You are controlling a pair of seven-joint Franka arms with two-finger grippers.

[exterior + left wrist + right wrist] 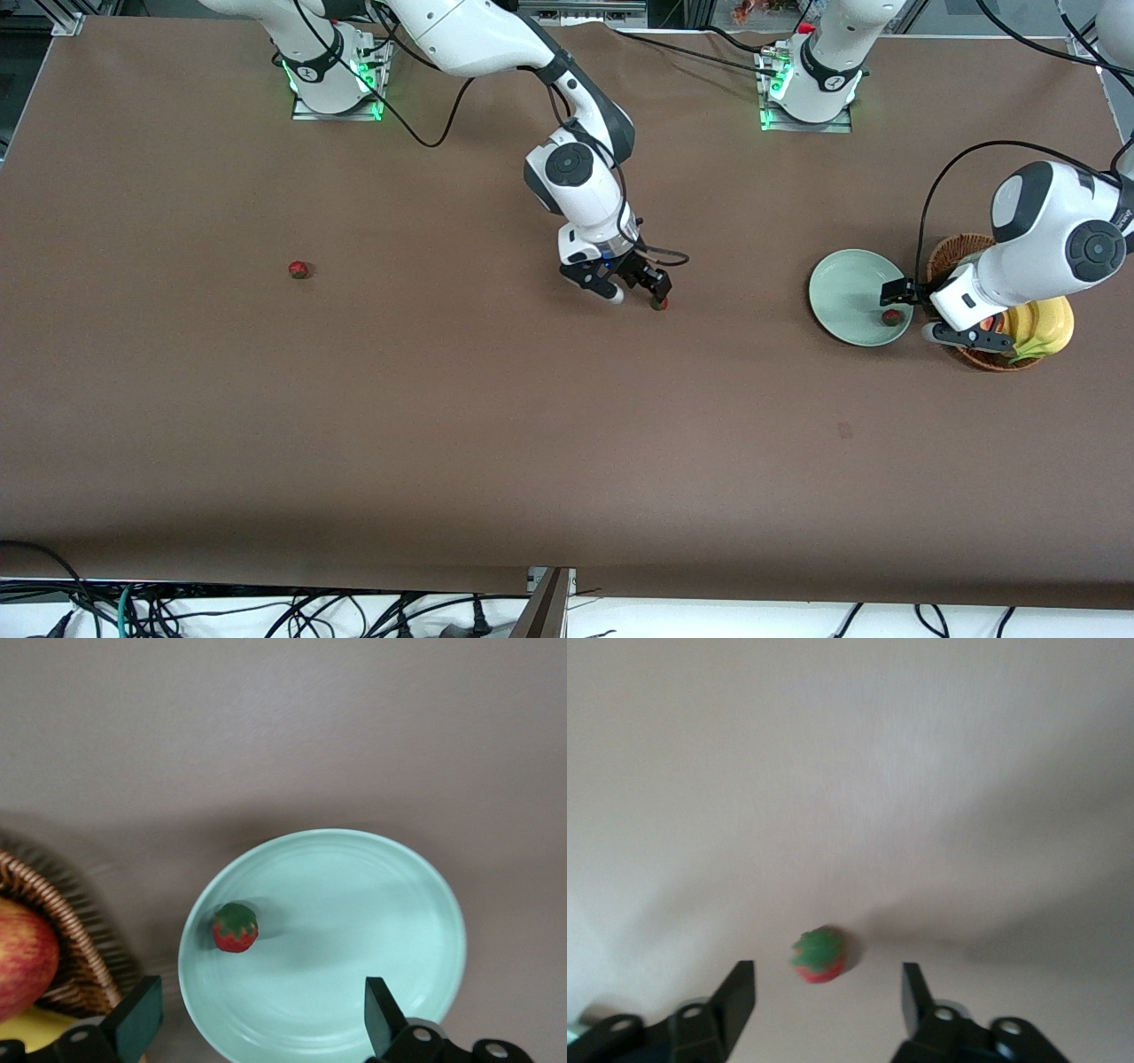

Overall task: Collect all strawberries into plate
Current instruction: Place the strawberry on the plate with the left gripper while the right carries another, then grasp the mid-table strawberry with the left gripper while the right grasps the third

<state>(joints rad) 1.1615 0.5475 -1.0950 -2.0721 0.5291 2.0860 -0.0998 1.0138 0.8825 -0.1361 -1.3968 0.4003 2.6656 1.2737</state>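
The pale mint-green plate (pixel 846 292) lies near the left arm's end of the table, with one strawberry (pixel 891 316) in it. My left gripper (pixel 920 312) is open and empty, low over the plate's edge beside the basket. In the left wrist view that gripper (pixel 261 1023) is over the plate (pixel 354 904), apart from the strawberry (pixel 236 927). My right gripper (pixel 636 294) is open, low at mid-table by a second strawberry (pixel 659 304). In the right wrist view that berry (pixel 821 955) lies just ahead of the gripper (pixel 828 992), untouched. A third strawberry (pixel 299 269) lies toward the right arm's end.
A brown wicker basket (pixel 952 252) stands beside the plate at the left arm's end, holding bananas and a red-yellow apple (pixel 22 952). The basket's rim (pixel 62 930) is close to my left gripper. The brown tablecloth (pixel 443 399) covers the table.
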